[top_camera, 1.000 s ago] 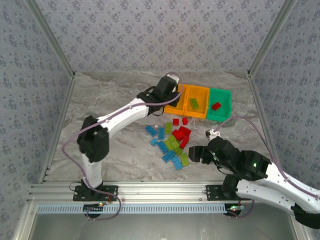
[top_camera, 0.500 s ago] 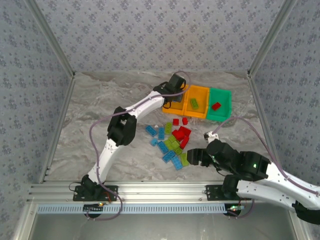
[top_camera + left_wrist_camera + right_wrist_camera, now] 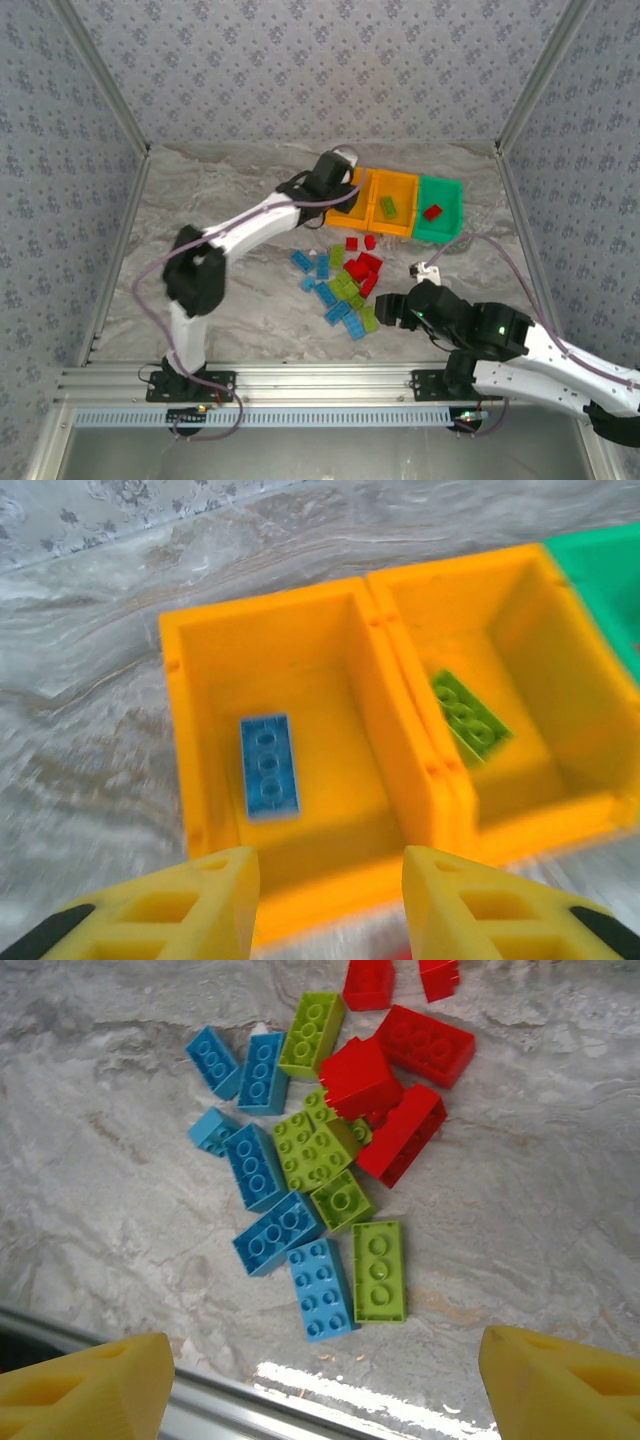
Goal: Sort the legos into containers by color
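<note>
Left gripper [image 3: 330, 882] released above orange bin [image 3: 270, 645] holding a blue brick [image 3: 268, 767]; right gripper [image 3: 325, 1372] spread empty over lego pile [image 3: 320, 1145] at bin's 6 o'clock.

Grey marble-patterned tabletop [image 3: 220, 200]: smooth, with a faint sheen and a white glare near the lower edge of the right wrist view. Light blue studded plastic bricks [image 3: 256, 1165] and red studded plastic bricks [image 3: 425, 1045]: opaque, glossy. Lime green studded plastic bricks [image 3: 379, 1270]: glossy, slightly translucent. Orange plastic bins [image 3: 190, 730] and green plastic bin [image 3: 441, 182]: smooth moulded walls, satin rather than shiny. Left gripper [image 3: 328, 865] and right gripper [image 3: 325, 1345]: yellow matt plastic fingers with cut-out cells. White and black arm shells [image 3: 250, 225]: smooth hard plastic. Silver ribbed metal rail [image 3: 320, 380], lower frame: brushed finish. Blue-grey patterned walls [image 3: 320, 70]: matt.
</note>
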{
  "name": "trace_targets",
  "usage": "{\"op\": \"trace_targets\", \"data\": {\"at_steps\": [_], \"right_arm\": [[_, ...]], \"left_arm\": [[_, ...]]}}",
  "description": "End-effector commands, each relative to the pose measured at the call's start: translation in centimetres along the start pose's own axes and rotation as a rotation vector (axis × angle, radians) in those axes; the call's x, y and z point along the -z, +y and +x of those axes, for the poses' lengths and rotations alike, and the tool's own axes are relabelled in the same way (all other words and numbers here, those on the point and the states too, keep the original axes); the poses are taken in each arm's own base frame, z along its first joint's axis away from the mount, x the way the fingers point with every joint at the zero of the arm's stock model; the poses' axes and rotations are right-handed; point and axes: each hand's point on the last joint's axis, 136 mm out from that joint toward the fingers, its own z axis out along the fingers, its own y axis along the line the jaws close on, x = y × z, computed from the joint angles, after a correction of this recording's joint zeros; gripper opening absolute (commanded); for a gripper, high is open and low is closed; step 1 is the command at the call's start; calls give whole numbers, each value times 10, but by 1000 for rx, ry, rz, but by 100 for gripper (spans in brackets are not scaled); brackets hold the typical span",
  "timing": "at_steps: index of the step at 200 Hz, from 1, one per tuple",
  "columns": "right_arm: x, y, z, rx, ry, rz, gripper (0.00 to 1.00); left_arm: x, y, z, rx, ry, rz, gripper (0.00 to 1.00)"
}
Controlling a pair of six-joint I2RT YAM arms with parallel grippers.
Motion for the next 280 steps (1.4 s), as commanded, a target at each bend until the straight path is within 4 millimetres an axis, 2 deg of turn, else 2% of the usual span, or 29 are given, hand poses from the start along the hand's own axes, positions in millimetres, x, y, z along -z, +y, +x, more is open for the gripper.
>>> {"op": "trace_targets", "data": {"at_steps": [1,25,51,63,81,104,129,148,187,201,218,228,243,264,280], "right_arm": [[-18,-4,-11,-30,-45,73,82],[-46,5,-18,-6,-13,82,83],[-81,3,-27,38,35,113,85],[-96,0,-30,53,58,118,86],[-119,-1,-32,70,106,109,86],[-143,0,-34,101,151,100,87],[-163,1,-34,159,205,110,88],[-176,1,-35,201,236,118,86],[-191,-14,-43,260,244,227,82],[-195,-16,-42,274,259,231,75],[-199,-16,-41,280,271,236,63],[-198,-17,-42,277,270,245,54],[-194,-18,-45,268,247,253,47],[-181,-18,-53,253,204,259,42],[-162,-16,-69,236,123,257,41]], "left_arm": [[94,-28,-35,-37,-215,132,42],[155,-25,5,-148,-218,153,41],[210,-16,55,-303,-177,195,43],[230,-12,75,-367,-146,226,49],[250,-11,107,-482,-92,299,64],[256,-10,140,-581,-44,352,88],[258,-13,153,-608,-47,395,99],[258,-13,158,-634,-40,404,99],[251,-7,168,-649,-8,379,99],[250,-6,170,-646,-3,379,99],[249,-5,172,-649,-1,372,99],[248,-4,173,-650,2,368,99],[249,-4,173,-650,0,369,99],[249,-5,172,-648,-7,373,99],[250,-6,170,-648,-22,375,99]]}}
